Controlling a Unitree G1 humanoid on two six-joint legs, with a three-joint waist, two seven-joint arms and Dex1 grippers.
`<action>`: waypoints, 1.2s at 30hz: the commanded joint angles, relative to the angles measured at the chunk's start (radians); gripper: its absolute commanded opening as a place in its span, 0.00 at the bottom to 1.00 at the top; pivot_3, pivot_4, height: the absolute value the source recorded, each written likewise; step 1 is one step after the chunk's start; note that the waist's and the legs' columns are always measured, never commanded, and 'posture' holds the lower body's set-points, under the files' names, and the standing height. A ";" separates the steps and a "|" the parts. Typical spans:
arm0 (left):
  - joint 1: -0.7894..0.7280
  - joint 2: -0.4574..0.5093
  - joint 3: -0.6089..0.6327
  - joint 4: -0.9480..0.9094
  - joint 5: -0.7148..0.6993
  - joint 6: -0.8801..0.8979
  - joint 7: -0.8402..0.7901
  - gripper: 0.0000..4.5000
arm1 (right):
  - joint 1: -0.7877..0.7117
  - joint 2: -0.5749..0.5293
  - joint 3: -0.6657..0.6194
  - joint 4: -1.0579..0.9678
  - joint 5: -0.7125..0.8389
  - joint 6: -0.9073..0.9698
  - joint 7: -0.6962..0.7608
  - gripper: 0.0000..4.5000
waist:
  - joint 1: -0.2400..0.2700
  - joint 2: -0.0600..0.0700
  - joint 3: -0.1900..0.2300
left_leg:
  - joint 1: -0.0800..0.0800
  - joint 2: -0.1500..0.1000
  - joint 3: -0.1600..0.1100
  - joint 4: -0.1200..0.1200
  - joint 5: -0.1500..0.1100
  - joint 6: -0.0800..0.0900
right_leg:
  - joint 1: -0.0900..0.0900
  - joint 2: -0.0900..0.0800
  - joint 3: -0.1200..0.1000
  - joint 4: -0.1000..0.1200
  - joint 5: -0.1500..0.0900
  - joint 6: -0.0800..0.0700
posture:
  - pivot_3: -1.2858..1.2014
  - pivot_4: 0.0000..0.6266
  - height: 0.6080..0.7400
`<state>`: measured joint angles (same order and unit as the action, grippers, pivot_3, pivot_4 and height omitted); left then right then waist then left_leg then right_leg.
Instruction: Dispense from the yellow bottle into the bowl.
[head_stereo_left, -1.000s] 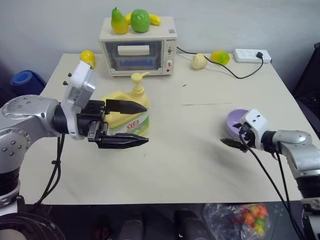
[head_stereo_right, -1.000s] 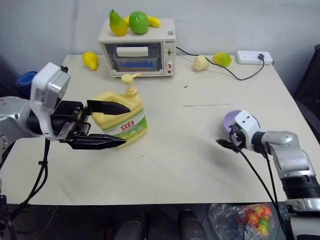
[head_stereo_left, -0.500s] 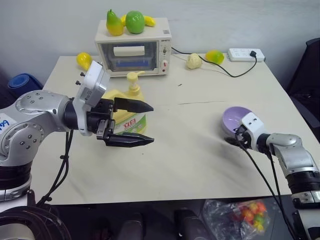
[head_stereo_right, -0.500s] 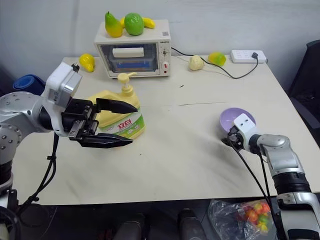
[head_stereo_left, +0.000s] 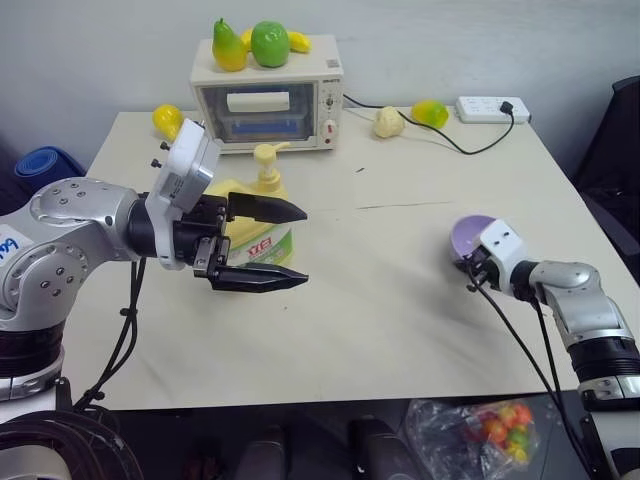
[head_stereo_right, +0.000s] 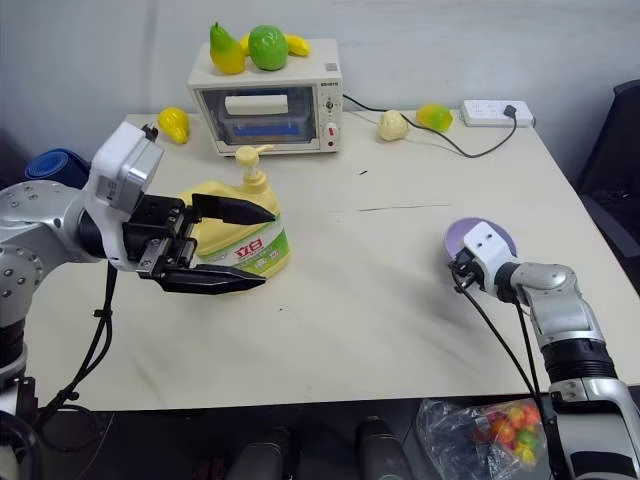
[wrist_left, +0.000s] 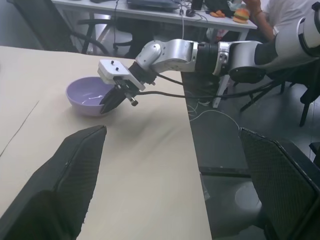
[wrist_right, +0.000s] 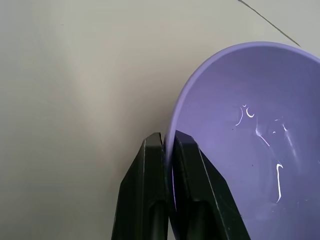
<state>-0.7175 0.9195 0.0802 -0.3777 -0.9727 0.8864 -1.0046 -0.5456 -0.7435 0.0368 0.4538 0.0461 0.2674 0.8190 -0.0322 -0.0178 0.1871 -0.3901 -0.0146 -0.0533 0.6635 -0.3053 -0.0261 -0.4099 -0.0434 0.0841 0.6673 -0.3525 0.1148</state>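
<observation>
Where the table (head_stereo_left: 380, 300) runs toward its right edge, the right gripper (wrist_left: 111, 100) has its two black fingers pressed together on the rim of the bowl (head_stereo_left: 468, 234), one finger inside the wall and one outside, as the right wrist view shows plainly. The lavender bowl sits at the right middle of the left eye view, and its near side looks slightly tipped up in that pinch, though I cannot be sure it is clear of the tabletop.

Over at the left middle of the same view, the left gripper (head_stereo_left: 262, 245) is held above the table with its fingers spread wide, one above the other, gripping nothing. The yellow bottle (head_stereo_left: 252, 219) stands upright on the table just behind those fingers, its pump nozzle pointing right and its green-and-white label facing the front. From here I cannot tell whether the fingers touch it.

At the upper middle of the frame a small toaster oven (head_stereo_left: 267, 92) sits at the table's back edge with toy fruits (head_stereo_left: 250, 43) on top, and a power strip (head_stereo_left: 490, 108) lies at the upper right.
</observation>
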 joint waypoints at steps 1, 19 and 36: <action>-0.001 0.005 0.049 0.010 0.006 -0.007 0.013 1.00 | -0.027 -0.045 0.010 -0.002 -0.031 -0.069 0.037 0.02 | 0.001 0.000 0.000 | 0.000 0.000 0.000 0.000 0.000 0.000 | 0.000 0.000 0.000 0.000 0.000 0.000 | 0.52 0.24 1.00; -0.319 -0.033 0.022 0.546 0.343 -0.141 0.116 1.00 | -0.559 0.102 0.233 0.201 -0.084 -0.466 0.512 0.02 | -0.029 0.000 0.000 | 0.000 0.000 0.003 0.000 0.000 -0.001 | -0.004 0.000 0.000 0.004 0.000 0.000 | 0.52 0.24 1.00; -0.496 -0.043 -0.077 0.941 0.536 -0.338 -0.301 0.32 | -0.828 0.301 0.277 0.618 -0.169 -0.695 0.641 0.00 | -0.058 0.000 0.000 | -0.003 -0.003 0.002 0.002 0.000 -0.002 | -0.008 -0.013 -0.027 0.012 0.000 0.000 | 0.52 0.24 1.00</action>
<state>-1.1755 0.8711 -0.0056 0.5389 -0.4582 0.5798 -1.2784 -1.3298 -0.4498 0.3221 1.0703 -0.1272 -0.4006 1.4368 -0.0901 -0.0175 0.1874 -0.3925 -0.0182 -0.0514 0.6650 -0.3052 -0.0282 -0.4179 -0.0567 0.0562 0.6797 -0.3523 0.1145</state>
